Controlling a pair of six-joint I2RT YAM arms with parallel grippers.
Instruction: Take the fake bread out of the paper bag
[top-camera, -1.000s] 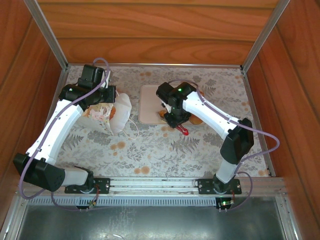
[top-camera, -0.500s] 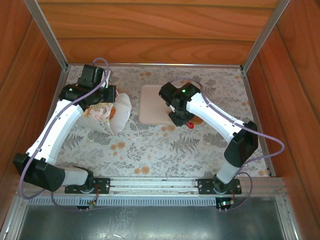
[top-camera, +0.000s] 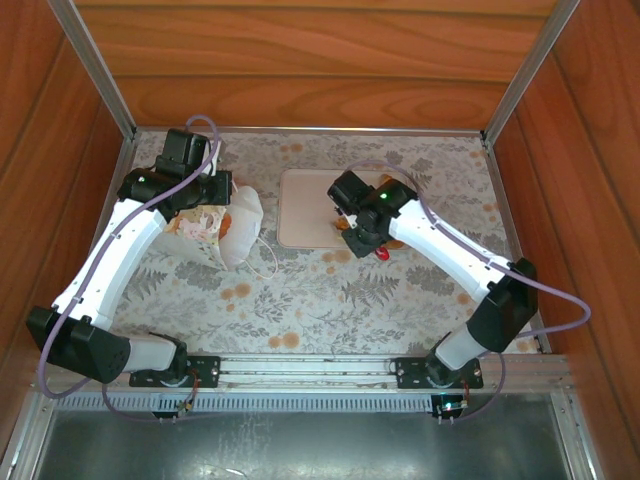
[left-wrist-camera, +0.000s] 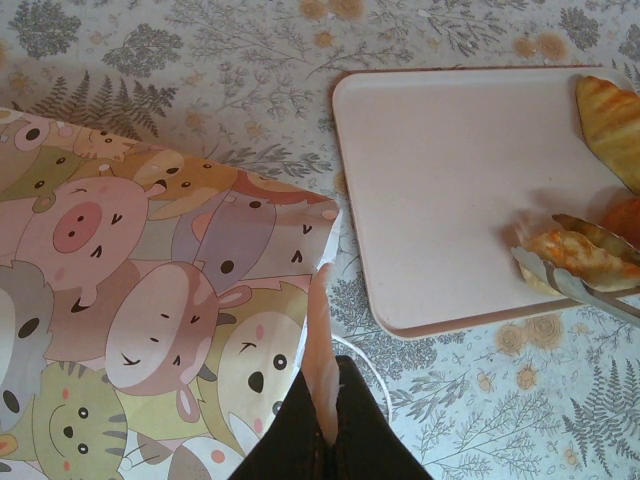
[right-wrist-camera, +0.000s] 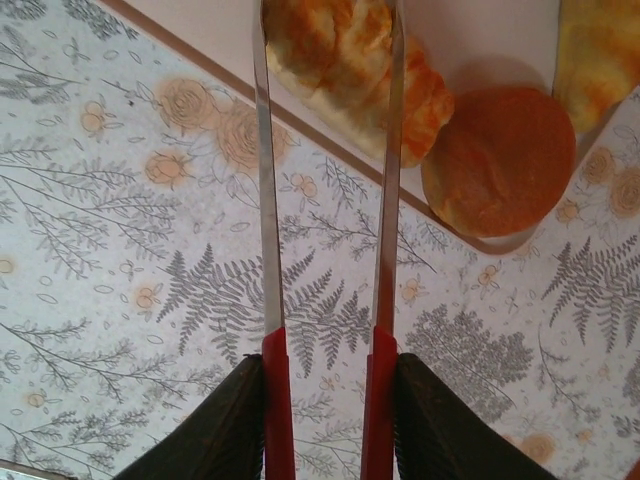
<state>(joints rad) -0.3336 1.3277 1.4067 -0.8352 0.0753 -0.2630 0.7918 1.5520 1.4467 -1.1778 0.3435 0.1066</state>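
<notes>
The paper bag (left-wrist-camera: 150, 300) carries a crowded cartoon-animal print: pastel pink pigs, yellow-green cats and mauve faces. Its other end is plain white in the top view. The tray (left-wrist-camera: 450, 170) is pale pinkish beige. The fake bread (right-wrist-camera: 330, 50) is golden orange with paler patches, and the round roll (right-wrist-camera: 500, 160) is a deeper orange-brown. The tongs (right-wrist-camera: 268, 200) are silver with red handles. The tabletop (right-wrist-camera: 120, 280) is white with grey ferns and orange roses.
</notes>
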